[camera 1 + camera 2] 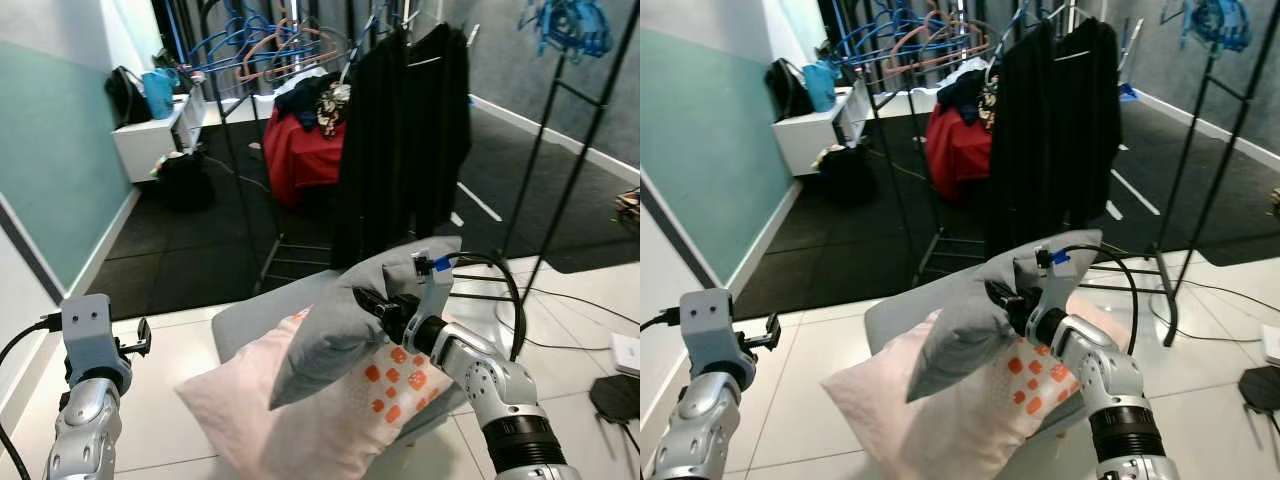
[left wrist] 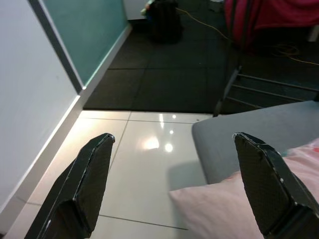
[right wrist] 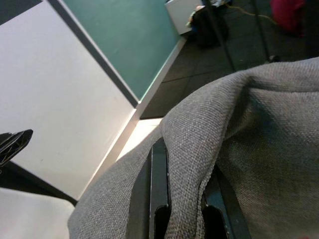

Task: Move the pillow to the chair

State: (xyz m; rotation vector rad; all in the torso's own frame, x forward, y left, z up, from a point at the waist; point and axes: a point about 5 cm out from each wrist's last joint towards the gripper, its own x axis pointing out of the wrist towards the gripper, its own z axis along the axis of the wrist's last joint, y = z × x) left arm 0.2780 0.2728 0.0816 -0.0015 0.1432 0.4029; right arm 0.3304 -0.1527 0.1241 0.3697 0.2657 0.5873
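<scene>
Grey pillow point(image 1: 340, 330) pinched in right gripper point(image 1: 372, 303), above pink pillow point(image 1: 320, 410). Left gripper point(image 2: 174, 184) spread wide, holding nothing.

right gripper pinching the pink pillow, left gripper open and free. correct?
Not quite. The right gripper is shut on the grey pillow, not the pink one: the right wrist view shows grey fabric pinched between its fingers. The pink pillow lies under the grey one. The left gripper is open and free, as the left wrist view shows.
</scene>
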